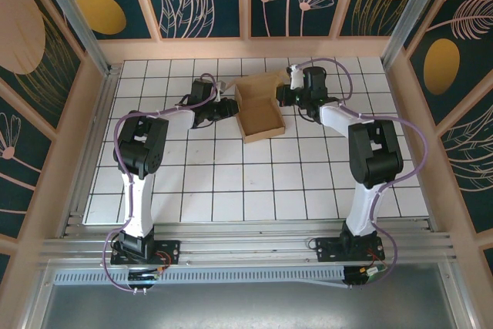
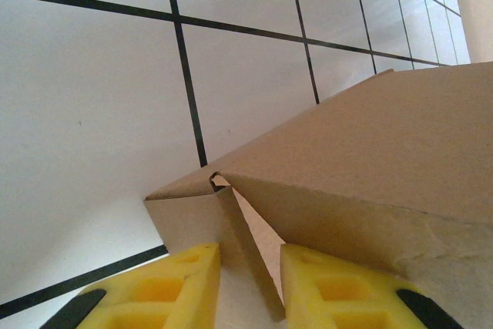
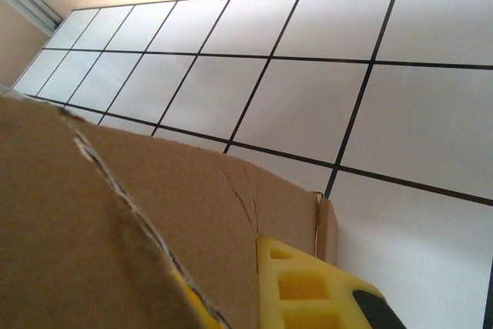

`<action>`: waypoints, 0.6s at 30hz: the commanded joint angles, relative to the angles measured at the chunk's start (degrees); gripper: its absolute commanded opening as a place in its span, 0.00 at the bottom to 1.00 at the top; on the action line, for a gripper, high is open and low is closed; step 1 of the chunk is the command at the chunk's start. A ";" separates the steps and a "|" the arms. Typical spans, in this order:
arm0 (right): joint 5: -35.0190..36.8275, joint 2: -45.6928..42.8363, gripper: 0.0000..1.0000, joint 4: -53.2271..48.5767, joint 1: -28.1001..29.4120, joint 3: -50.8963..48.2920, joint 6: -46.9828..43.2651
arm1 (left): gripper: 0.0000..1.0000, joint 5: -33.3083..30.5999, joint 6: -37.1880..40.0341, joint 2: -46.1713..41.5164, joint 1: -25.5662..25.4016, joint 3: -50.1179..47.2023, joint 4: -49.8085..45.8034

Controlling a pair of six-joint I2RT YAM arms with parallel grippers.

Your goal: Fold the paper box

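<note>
Paper box (image 1: 260, 113), shallow square brown kraft cardboard, sits near the counter's (image 1: 231, 182) far edge; left gripper (image 2: 246, 256) jaws narrowly apart astride a corner flap (image 2: 231, 213); right gripper (image 1: 282, 98) jaws half hidden, width cannot be told

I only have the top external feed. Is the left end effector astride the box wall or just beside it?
Observer: Astride; the left wrist view shows a thin wall of the paper box between the left end effector's yellow fingers.
Operator: Clamped?
Observer: No, a gap shows beside one finger.
Operator: And the right side?
Observer: Cardboard with a ragged edge sits between the right end effector's fingers; its grip I cannot judge.
</note>
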 commanded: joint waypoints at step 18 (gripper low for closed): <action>1.11 -0.47 0.01 -0.58 4.24 -17.81 5.24 | 0.30 -0.94 0.75 -2.03 -0.43 -1.65 -0.73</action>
